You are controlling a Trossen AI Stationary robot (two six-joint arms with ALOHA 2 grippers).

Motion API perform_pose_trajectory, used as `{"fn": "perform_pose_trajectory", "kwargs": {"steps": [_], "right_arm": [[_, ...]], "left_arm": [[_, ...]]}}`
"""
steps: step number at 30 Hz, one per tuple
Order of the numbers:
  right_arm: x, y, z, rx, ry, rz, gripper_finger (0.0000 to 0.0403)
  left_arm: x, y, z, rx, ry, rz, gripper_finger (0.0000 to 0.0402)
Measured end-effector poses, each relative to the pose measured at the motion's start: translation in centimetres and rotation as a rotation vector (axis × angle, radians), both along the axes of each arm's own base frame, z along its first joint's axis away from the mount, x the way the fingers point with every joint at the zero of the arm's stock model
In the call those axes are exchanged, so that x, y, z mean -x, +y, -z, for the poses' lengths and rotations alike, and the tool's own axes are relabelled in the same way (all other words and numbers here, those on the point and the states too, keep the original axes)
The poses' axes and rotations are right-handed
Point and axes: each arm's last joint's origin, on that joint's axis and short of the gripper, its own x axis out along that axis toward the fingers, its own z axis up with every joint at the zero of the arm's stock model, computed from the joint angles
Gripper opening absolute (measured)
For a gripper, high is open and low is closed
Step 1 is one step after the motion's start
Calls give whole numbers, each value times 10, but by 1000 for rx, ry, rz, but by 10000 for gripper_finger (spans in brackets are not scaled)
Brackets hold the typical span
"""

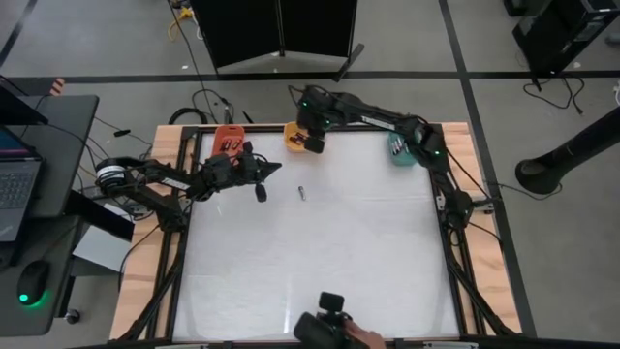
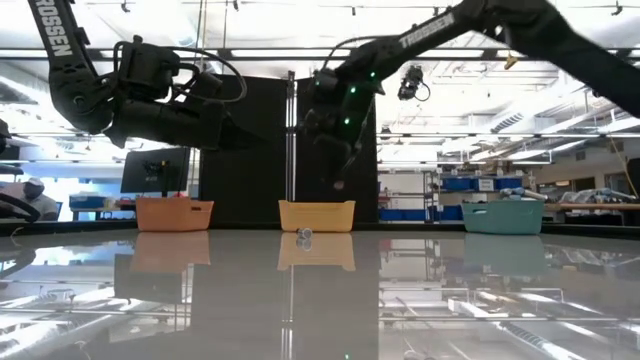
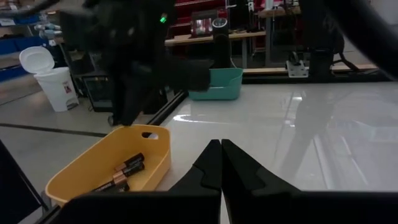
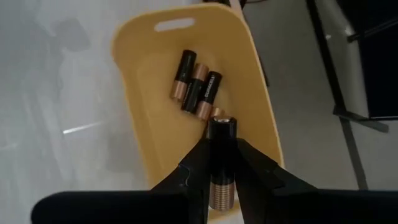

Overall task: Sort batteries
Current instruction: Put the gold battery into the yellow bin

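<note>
If the battery (image 4: 221, 163) clamped in the right gripper (image 4: 221, 180) is released off-centre, the yellow bin's (image 4: 144, 109) 3 o'clock rim may be struck; the left gripper (image 3: 221, 163) is held clenched, empty.

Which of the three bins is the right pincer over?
The yellow plastic bin, the middle one; the right pincer holds a copper-and-black battery above it, unlike the orange and teal bins.
</note>
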Motion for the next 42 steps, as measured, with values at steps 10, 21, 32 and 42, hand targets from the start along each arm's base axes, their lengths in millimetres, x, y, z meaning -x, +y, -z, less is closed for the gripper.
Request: {"fn": "perform_pose_trajectory", "kwargs": {"steps": [10,21,32,42], "right_arm": [[-5,-28,44,-72,88,-14,62],[6,-42,53,-134,77,-1,73],[6,-45,54,-142,60,1,85],[4,-44,54,-131,49,5,109]], "left_arm": [[0,0,0,1,0,6,6],[0,0,0,3,1,7,6],[0,0,0,7,0,10,6],[0,0,0,8,0,10,6]]}}
